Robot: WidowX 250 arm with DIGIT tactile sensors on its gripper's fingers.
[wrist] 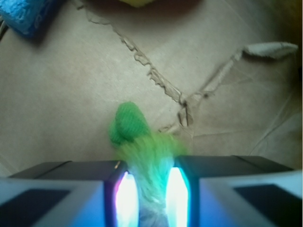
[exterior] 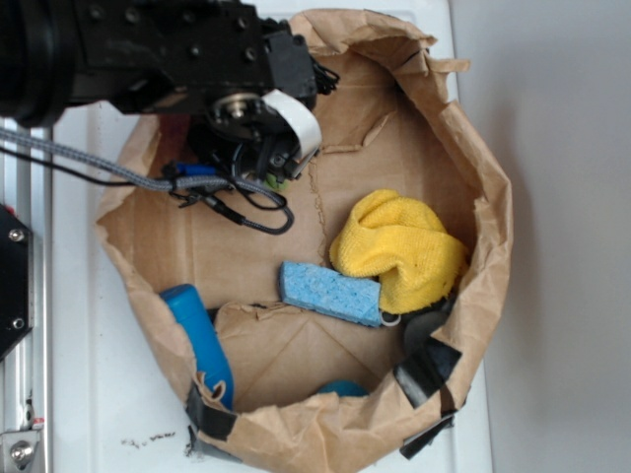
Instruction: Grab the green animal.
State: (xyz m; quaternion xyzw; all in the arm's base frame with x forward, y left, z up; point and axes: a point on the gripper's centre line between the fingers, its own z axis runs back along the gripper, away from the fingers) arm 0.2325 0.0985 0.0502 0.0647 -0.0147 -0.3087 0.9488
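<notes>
Gripper (wrist: pixel 150 198) clamped on the green animal (wrist: pixel 142 137) near the bag's (exterior: pixel 488 212) far-left corner; grasp looks seated, next move: lift straight up.

Arm over a torn paper bag (exterior: pixel 488 212)

Its gripper (exterior: pixel 258 168) hid a green animal (exterior: pixel 277 180); yellow cloth (exterior: pixel 399 246) touched a blue sponge (exterior: pixel 330 294).

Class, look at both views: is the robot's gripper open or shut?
Shut on the green animal: the wrist view shows the gripper with both fingers pressing the plush between them.
</notes>
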